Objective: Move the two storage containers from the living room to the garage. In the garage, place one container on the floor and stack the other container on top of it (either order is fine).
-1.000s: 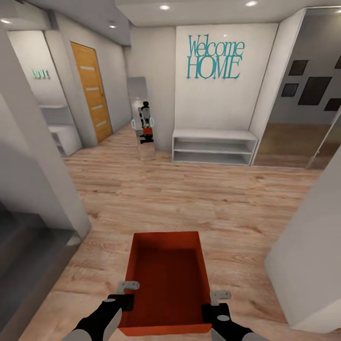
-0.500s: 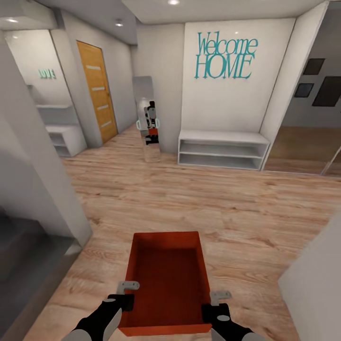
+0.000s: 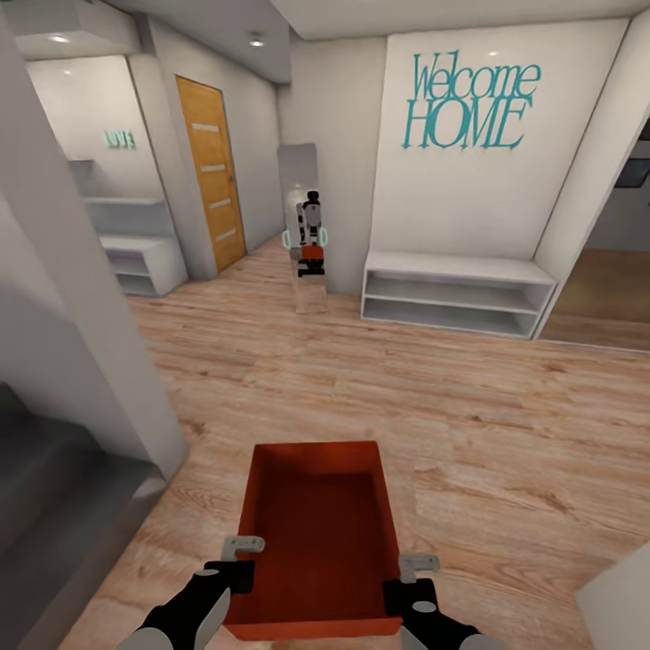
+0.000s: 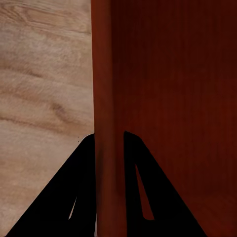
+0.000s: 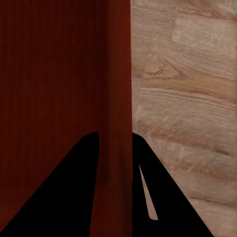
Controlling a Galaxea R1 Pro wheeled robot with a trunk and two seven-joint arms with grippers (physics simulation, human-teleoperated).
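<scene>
One red-orange storage container (image 3: 316, 528) hangs open side up in front of me, above light wood planks in a hallway. My left gripper (image 3: 242, 560) is shut on its left wall near the close end. My right gripper (image 3: 411, 578) is shut on its right wall. In the left wrist view the thin wall (image 4: 106, 89) runs between the black fingers (image 4: 74, 197) of the left gripper (image 4: 109, 143). The right wrist view shows the other wall (image 5: 118, 84) pinched by the right gripper (image 5: 114, 140). The other container, the living room and the garage are out of view.
A grey-white wall corner (image 3: 90, 343) stands close at the left, with a dark grey surface (image 3: 54, 487) beside it. Ahead are a white low shelf (image 3: 456, 293), a mirror (image 3: 307, 226) with my reflection and an orange striped door (image 3: 212, 171). Another wall corner (image 3: 623, 605) sits at the near right.
The whole view has swung left: the shelf, lettering and door have slid rightward in the picture. The container and both grippers keep the same place in front of me.
</scene>
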